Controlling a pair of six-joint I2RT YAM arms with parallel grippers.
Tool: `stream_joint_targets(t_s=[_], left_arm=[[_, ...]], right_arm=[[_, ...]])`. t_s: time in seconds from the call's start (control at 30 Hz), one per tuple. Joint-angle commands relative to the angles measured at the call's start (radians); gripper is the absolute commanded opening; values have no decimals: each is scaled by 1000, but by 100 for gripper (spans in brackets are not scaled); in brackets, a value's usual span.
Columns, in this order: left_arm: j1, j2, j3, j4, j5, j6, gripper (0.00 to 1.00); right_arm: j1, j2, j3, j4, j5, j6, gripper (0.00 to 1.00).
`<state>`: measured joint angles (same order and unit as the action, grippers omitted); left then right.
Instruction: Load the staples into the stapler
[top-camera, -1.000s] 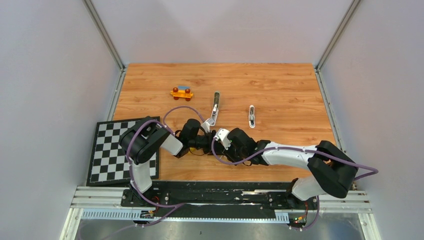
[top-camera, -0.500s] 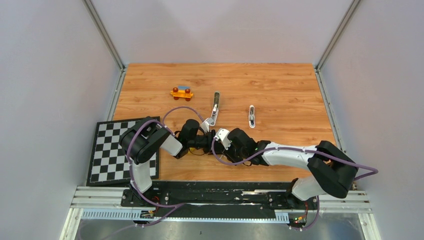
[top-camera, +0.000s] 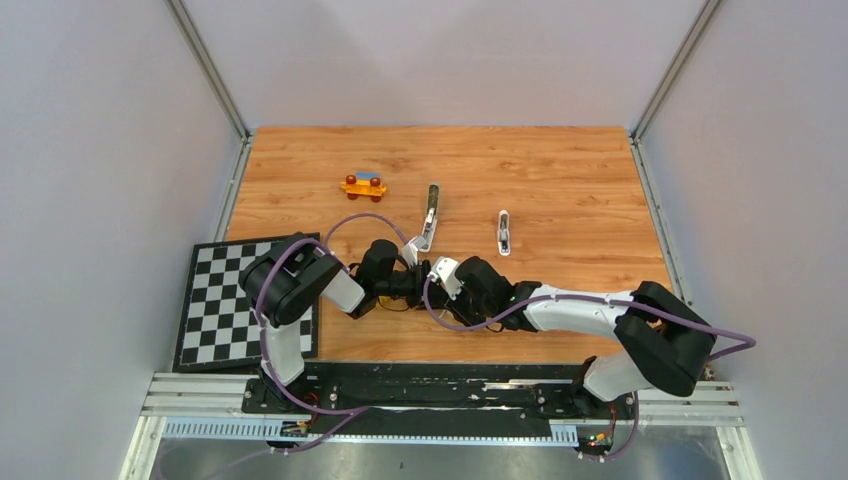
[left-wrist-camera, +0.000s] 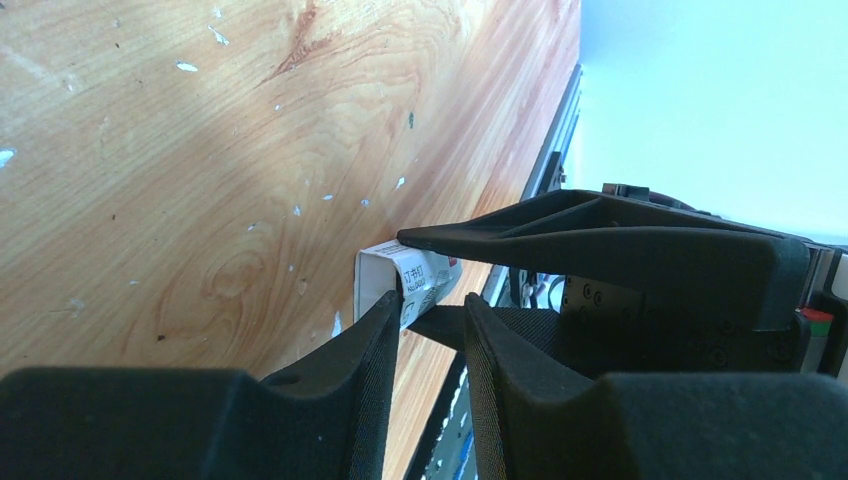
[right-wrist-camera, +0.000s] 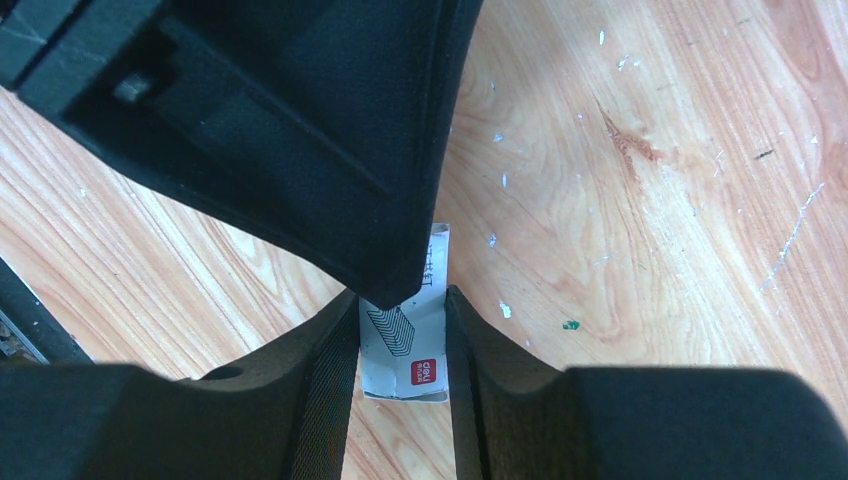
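- Top view: almost nothing has moved in the last second. The left gripper (top-camera: 412, 278) and right gripper (top-camera: 436, 277) stay nose to nose at centre frame, low over the table (top-camera: 570, 170). The left one has stayed in the same place in the frame. My reading is that the job is parked at the packet stage, with nothing loaded yet.
- Top view: the stapler (top-camera: 430, 212) is a long, slim grey metal piece that seems hinged open. It lies just above the grippers in the frame, untouched. A short silvery piece (top-camera: 504, 232) sits to its right, too small to identify. There is an orange toy (top-camera: 363, 185) at upper left and a checkerboard (top-camera: 215, 300) at lower left.
- Left wrist view: a small white box (left-wrist-camera: 385, 272) of thin glossy card with red print sits at frame centre. The left gripper's jaws stand narrow with a slim gap between them. The box end lies at their tips, but I cannot tell whether they pinch it. The right gripper's tapered black fingers run above and below the box.
- Right wrist view: the right gripper is closed on the box, with a finger flat against each long side. The left gripper's bulk covers the box's upper end. The pads are matte black and finely textured. The card carries a grey chevron and a red patch.
- The staples: none show in any view. They are presumably inside the box, so getting it open is what counts next. The table is wood-grain, flecked white and scuffed.
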<state>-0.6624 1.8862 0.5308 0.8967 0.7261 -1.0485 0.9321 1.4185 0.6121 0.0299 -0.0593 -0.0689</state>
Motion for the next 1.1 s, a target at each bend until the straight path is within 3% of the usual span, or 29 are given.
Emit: stream_joint_targets(t_s=[0.0, 0.3, 0.8, 1.07], left_arm=[[-17, 34, -9, -5, 26, 24, 33], [-28, 37, -24, 98, 56, -54, 32], [-25, -47, 19, -205, -41, 143, 35], [-26, -8, -28, 7, 19, 8, 32]], right_arm=[[19, 38, -19, 34, -19, -14, 37], [19, 49, -15, 35, -25, -17, 37], [19, 33, -37, 34, -34, -22, 36], [19, 40, -38, 48, -40, -23, 36]])
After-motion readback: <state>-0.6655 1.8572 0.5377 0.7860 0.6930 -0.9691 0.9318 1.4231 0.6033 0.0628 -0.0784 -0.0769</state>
